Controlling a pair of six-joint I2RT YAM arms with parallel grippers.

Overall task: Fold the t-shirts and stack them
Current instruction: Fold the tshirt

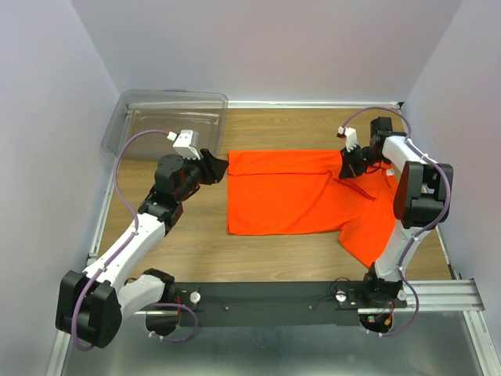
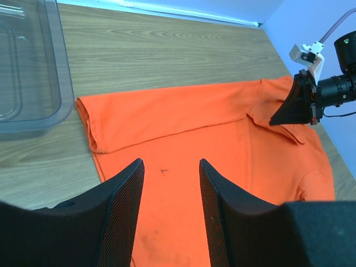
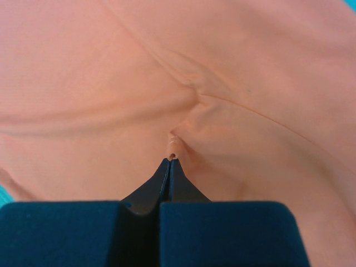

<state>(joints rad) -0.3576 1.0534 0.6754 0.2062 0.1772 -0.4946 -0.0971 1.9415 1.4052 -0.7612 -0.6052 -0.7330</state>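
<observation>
On the wooden table [image 1: 196, 251], centre to right: one orange t-shirt [image 1: 282, 200], spread mostly flat, its length running left to right across your overhead view. A strip along the far edge is turned over onto the body. The crease shows as a line running most of the width of the cloth. One sleeve [image 1: 366, 235] sticks out at the near right, toward the base of your right arm.

Your left gripper [image 2: 169, 164] sits at the shirt's left edge, well above the cloth. Fingers [image 2: 123, 211] are partly open, with orange fabric showing in the gap. The tips do not touch it.

Your right gripper [image 3: 170, 162] is at the far right end of the shirt, by the collar. Fingers are pressed together on a small pucker of orange fabric, and wrinkles and a seam draw in toward the pinch. From the left wrist view, the cloth lifts slightly where those fingers meet it.

Far left corner of the table: a clear plastic bin [image 1: 168, 117]. From the left wrist view, its near corner lies just beside the shirt's far-left corner, with a narrow strip of wood between them.
</observation>
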